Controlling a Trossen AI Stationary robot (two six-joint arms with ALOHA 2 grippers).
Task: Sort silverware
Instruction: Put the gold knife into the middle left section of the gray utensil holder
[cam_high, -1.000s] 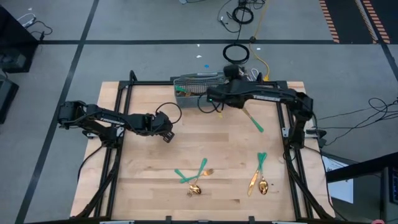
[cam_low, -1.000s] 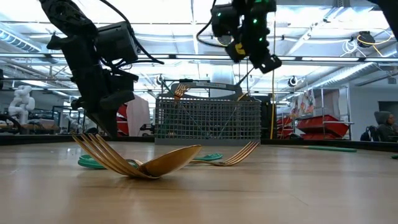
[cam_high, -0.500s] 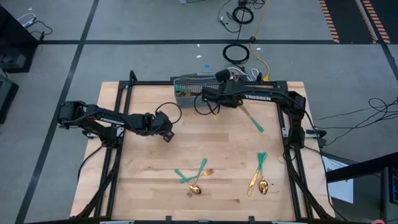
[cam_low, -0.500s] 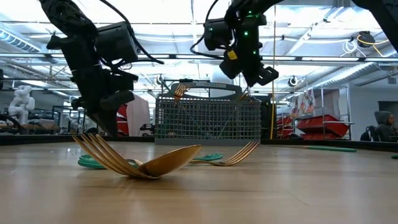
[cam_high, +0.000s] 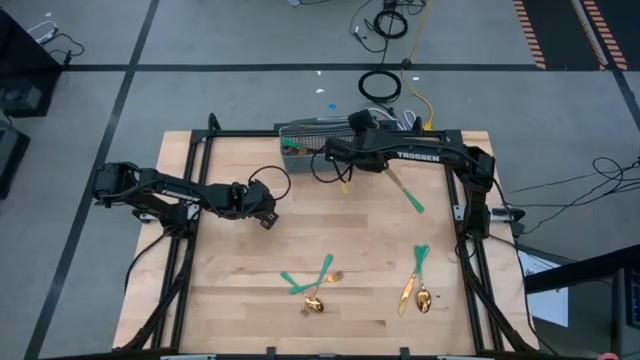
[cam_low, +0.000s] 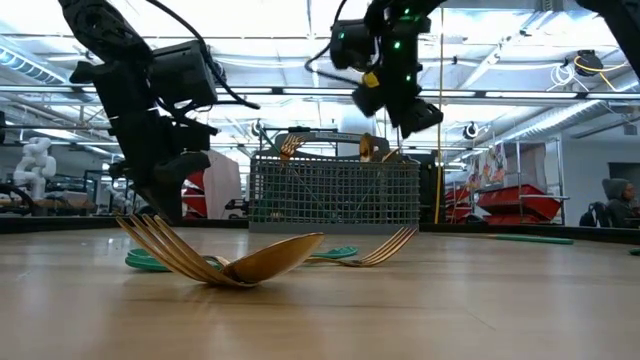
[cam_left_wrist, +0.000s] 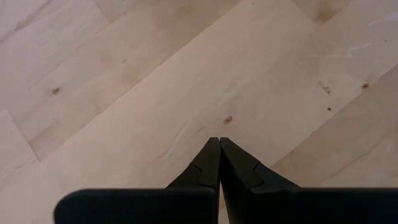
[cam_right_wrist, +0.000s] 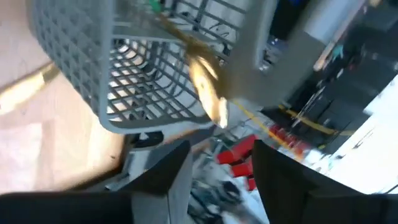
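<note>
A grey mesh basket (cam_high: 310, 133) (cam_low: 335, 195) stands at the table's far edge. A gold spoon (cam_low: 367, 148) (cam_right_wrist: 208, 93) stands in it, its bowl above the rim. A gold fork (cam_low: 290, 146) sticks up at the basket's other end. My right gripper (cam_high: 335, 152) (cam_right_wrist: 217, 168) hangs open just above the basket and the spoon. Teal-handled silverware lies on the wood: one piece (cam_high: 406, 192) at the right, a crossed pile of three near the front, a pair (cam_high: 415, 280) at the front right. My left gripper (cam_high: 268, 219) (cam_left_wrist: 219, 142) is shut, low over bare wood at the left.
Black frame rails (cam_high: 192, 190) run along the table's left and right sides. Cables (cam_high: 380, 88) lie on the floor beyond the far edge. Bare wood (cam_high: 330, 225) lies between the basket and the front pieces.
My right gripper has shifted a little toward the basket and tipped further down. A gold spoon now stands in the basket below it, its bowl above the rim, where none showed a second ago.
</note>
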